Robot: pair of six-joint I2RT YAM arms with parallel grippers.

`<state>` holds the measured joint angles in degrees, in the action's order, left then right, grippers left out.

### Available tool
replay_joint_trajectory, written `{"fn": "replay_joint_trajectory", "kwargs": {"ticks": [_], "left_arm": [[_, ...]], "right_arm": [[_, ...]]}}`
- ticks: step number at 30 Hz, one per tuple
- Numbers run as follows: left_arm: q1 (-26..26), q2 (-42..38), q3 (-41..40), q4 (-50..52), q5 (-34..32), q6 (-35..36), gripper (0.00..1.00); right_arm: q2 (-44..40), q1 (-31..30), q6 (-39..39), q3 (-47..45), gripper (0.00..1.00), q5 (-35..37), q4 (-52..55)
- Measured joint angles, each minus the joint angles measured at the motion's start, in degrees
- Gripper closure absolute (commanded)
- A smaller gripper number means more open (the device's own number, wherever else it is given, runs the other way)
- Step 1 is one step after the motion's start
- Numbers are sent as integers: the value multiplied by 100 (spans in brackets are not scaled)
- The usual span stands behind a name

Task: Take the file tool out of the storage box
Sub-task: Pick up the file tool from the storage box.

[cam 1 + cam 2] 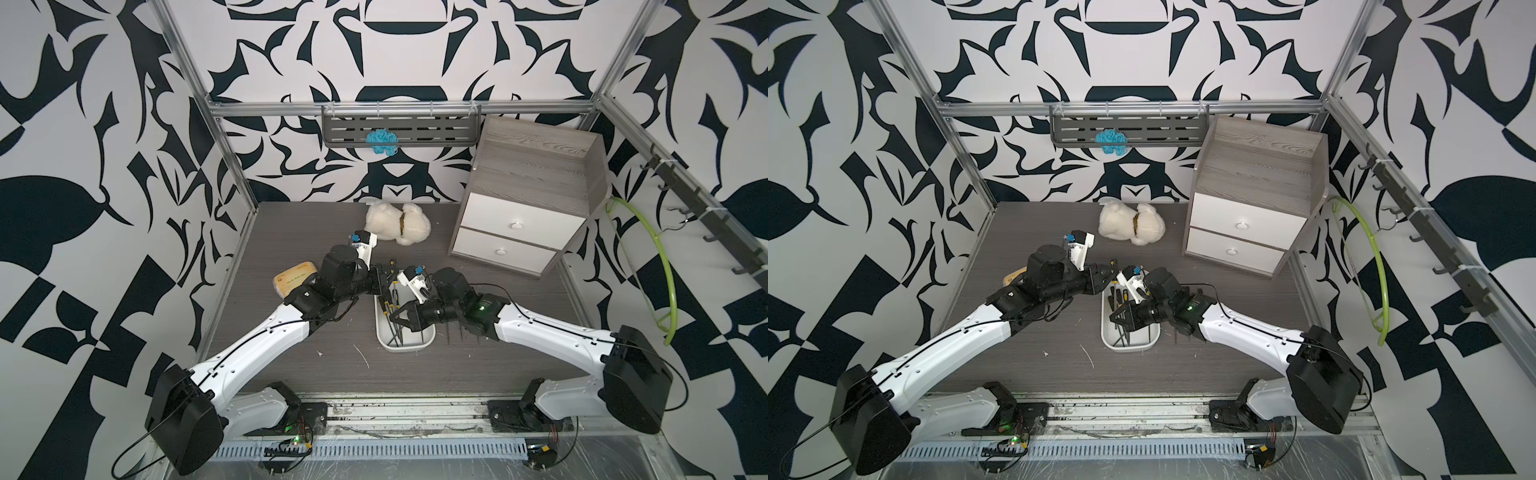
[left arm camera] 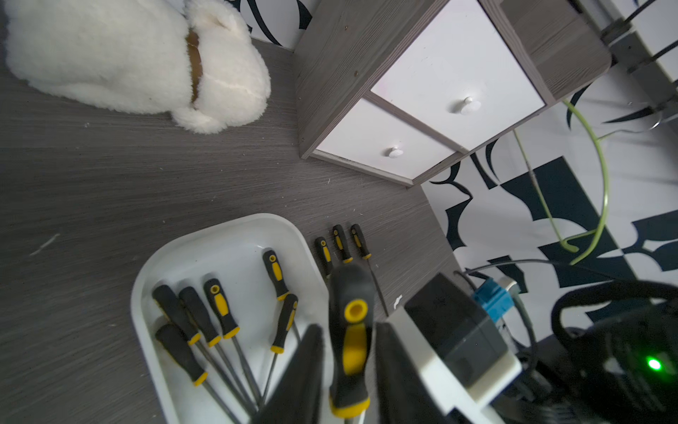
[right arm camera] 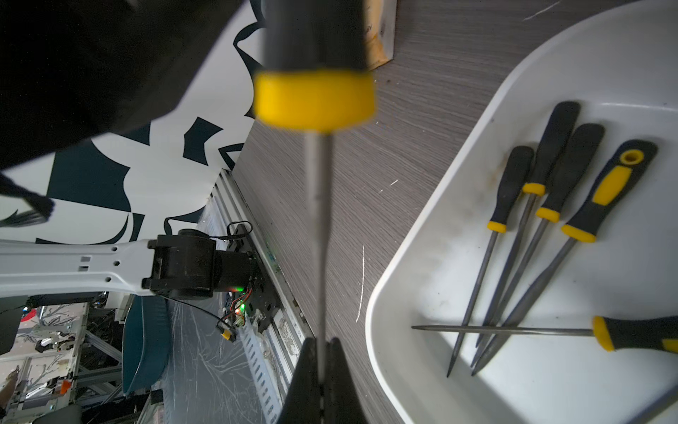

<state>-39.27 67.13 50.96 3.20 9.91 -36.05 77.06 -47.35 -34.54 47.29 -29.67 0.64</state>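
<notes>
Right wrist view shows the right gripper [image 3: 321, 345] pinched tight on the thin metal part of one file tool [image 3: 318, 220]. Its two black fingers meet on the metal with no gap. The file's black handle with a yellow ring points away from this gripper.

In the left wrist view, the same file's handle stands between the fingers of the left gripper [image 2: 348, 326]. These jaws are apart. A thin gap shows on each side of the handle, so they do not squeeze it.

The file tool is up in the air over the storage box [image 1: 420, 341] and does not lie in it. In both top views the two grippers come together over the box, one from each side.

The storage box is white and shallow, and it sits on the grey table [image 1: 291, 353]. Six more files [image 2: 222, 308] lie inside it, some crossing each other. Three loose files [image 2: 341, 244] lie side by side on the table just beside the box, on the side toward the grey cabinet [image 1: 523, 208]. A white plush toy [image 1: 397, 222] lies well beyond the box, near the back wall.
</notes>
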Motion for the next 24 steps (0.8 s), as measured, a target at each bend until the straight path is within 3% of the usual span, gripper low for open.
{"fn": "replay_joint_trajectory", "kwargs": {"ticks": [2, 5, 14, 17, 24], "left_arm": [[9, -15, 0, -22, -9, 0, 28], [9, -111, -13, 2, -42, -35, 20], [4, -525, -181, 210, -151, 9, 17], [4, -527, -181, 245, -85, 20, 17], [4, -496, -181, 356, 2, 138, 17]], "right_arm": [[-9, 0, 4, 0, 100, 92, 96], [-138, 0, 39, 24, 100, 372, 518], [-763, 83, 479, 1296, 100, 2542, 4068], [-706, 522, 647, 1513, 100, 3088, 5069], [59, 1875, 1005, 1239, 100, 3331, 6127]]}}
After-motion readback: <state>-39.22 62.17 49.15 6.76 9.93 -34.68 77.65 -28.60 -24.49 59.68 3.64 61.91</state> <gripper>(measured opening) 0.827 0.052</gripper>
